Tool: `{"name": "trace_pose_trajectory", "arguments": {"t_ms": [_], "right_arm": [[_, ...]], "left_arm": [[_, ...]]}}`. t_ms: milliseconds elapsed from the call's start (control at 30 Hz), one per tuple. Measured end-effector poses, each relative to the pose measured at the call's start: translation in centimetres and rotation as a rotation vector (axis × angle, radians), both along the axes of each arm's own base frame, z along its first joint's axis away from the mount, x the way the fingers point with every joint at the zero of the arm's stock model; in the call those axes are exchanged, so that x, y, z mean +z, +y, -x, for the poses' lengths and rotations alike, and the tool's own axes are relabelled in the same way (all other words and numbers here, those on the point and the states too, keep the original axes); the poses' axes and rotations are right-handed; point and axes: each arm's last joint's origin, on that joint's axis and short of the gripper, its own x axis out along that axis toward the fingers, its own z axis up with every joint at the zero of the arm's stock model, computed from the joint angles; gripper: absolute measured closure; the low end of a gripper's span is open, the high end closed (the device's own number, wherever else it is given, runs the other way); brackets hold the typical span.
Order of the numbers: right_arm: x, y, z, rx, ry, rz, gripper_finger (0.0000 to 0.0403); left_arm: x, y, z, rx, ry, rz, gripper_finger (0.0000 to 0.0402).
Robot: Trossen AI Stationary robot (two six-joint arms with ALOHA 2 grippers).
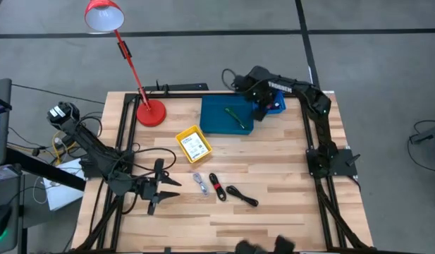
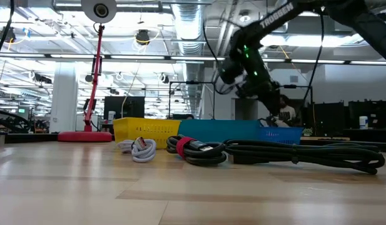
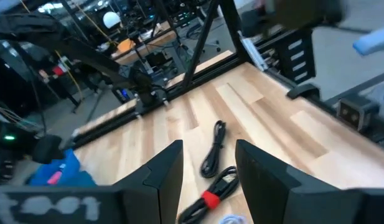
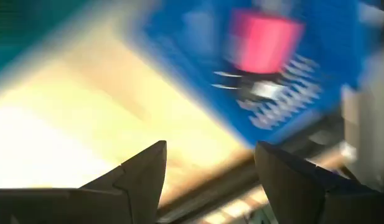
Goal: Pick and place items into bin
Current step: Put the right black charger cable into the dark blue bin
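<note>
Right gripper (image 1: 263, 107) hangs over the small blue bin (image 1: 275, 106), jaws apart, empty; left gripper (image 1: 166, 187) waits, jaws apart

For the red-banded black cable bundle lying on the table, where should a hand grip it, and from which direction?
Grip the bundle at its red band, coming straight down from above. It lies flat as a narrow, elongated coil, and the band cinches the strands together there, so the fingers should close across the narrow width. The light grey cable and the other black cable lie close on either side, so a vertical approach probably avoids them.

Wooden table (image 1: 273, 212); cables (image 1: 242, 195), bins (image 1: 224, 115), lamp (image 1: 151, 113)
</note>
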Motion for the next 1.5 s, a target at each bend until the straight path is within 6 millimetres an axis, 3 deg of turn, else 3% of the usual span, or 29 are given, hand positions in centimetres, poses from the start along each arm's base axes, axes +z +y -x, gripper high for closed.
{"name": "trace_pose_trajectory", "arguments": {"t_ms": [133, 400, 600, 767, 833, 967, 1067, 1500], "right_arm": [[2.0, 4.6, -2.1, 0.140, -0.119, -0.102, 0.0163], [4.5, 14.1, -5.8, 0.413, -0.284, -0.046, 0.0163], [4.4, 20.8, -7.3, 0.563, -0.352, -0.044, 0.0163], [1.9, 25.6, -7.6, 0.648, -0.400, -0.041, 0.0163], [0.9, 26.7, -7.5, 0.636, -0.411, -0.037, 0.0163], [-0.1, 27.1, -7.2, 0.524, -0.400, -0.024, 0.0163], [-0.1, 27.6, -7.2, 0.469, -0.416, -0.043, 0.0163], [-0.1, 33.6, -6.7, 0.446, -0.506, -0.036, 0.0163]], "left_arm": [[0.0, 0.0, 0.0, -0.014, -0.011, -0.105, 0.0264], [0.0, 0.1, 0.0, 0.002, -0.016, -0.139, 0.0264], [0.0, 0.1, 0.0, 0.015, -0.017, -0.141, 0.0264], [0.0, 0.1, 0.0, 0.016, -0.017, -0.141, 0.0264], [0.0, 0.1, 0.0, 0.017, -0.017, -0.135, 0.0264], [0.0, 0.1, 0.0, 0.016, -0.016, -0.130, 0.0264], [0.0, 0.1, 0.0, 0.017, -0.016, -0.126, 0.0264], [0.0, 0.1, 0.0, 0.017, -0.016, -0.123, 0.0264]]}}
